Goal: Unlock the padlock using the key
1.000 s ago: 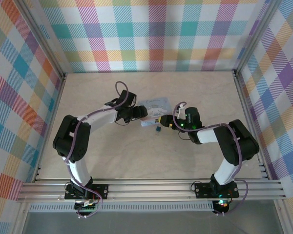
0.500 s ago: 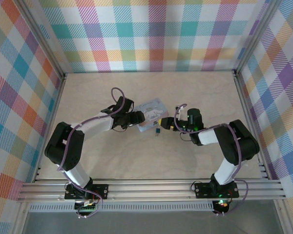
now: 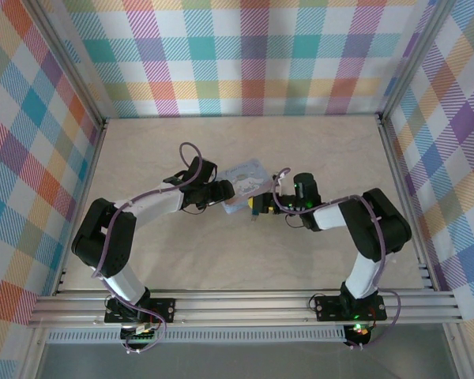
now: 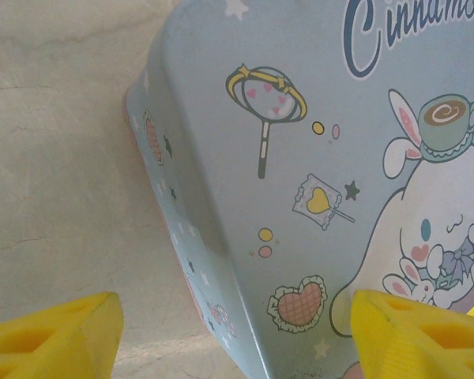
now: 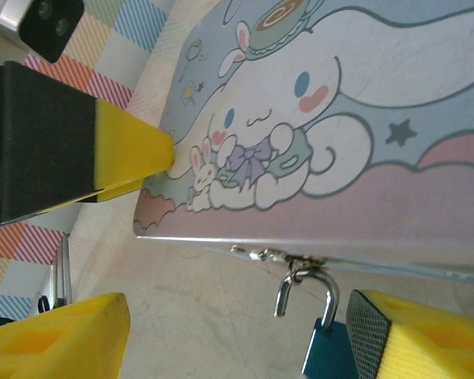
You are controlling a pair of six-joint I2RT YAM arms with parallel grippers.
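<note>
The padlock [image 5: 329, 357] has a blue body and a silver shackle. It hangs from the hasp on the front edge of the pale blue cartoon tin [image 5: 355, 118]. The shackle's left end stands free of the body. My right gripper [image 5: 237, 339] is open low in front of the tin, and the padlock's body sits right beside its right finger pad [image 5: 369, 335]. My left gripper [image 4: 233, 335] is open around the tin's near corner [image 4: 221, 260], one yellow finger [image 5: 130, 150] reaching the lid's edge. In the top view both grippers [image 3: 227, 192] [image 3: 257, 206] meet at the tin [image 3: 245, 171]. The key sticks out of the padlock's body in the top view.
The tin lies mid-table on the pale marble-look surface [image 3: 182, 253]. Plaid walls [image 3: 31, 158] close in the left, right and back. An aluminium rail [image 3: 237, 304] runs along the near edge by the arm bases. There is open tabletop all round the tin.
My left arm has shifted slightly at the tin's left corner. My right gripper has slid left, closing in on the padlock at the tin's front edge.
</note>
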